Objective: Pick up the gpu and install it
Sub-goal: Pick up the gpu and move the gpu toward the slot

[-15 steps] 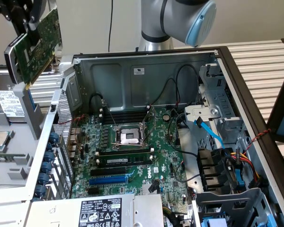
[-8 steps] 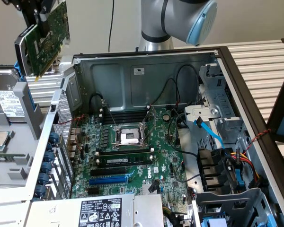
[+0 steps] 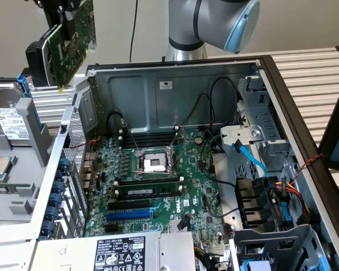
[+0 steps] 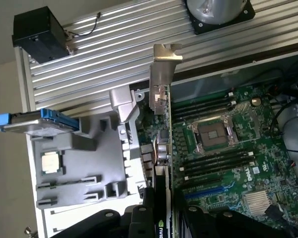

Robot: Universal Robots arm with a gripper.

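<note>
Gripper (image 4: 165,215) clamped on gpu (image 3: 73,39), hanging clear above case wall (image 3: 73,132) edge; motherboard (image 3: 206,192) well below.

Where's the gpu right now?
The gpu hangs in the gripper at the exterior view's upper left, above the case wall on that side, clear of the motherboard.

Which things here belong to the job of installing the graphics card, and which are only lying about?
For the job:
- graphics card, held up by the gripper
- motherboard
- open computer case

Lying about:
- hard drive
- processor chip on the grey tray
- power supply
</note>
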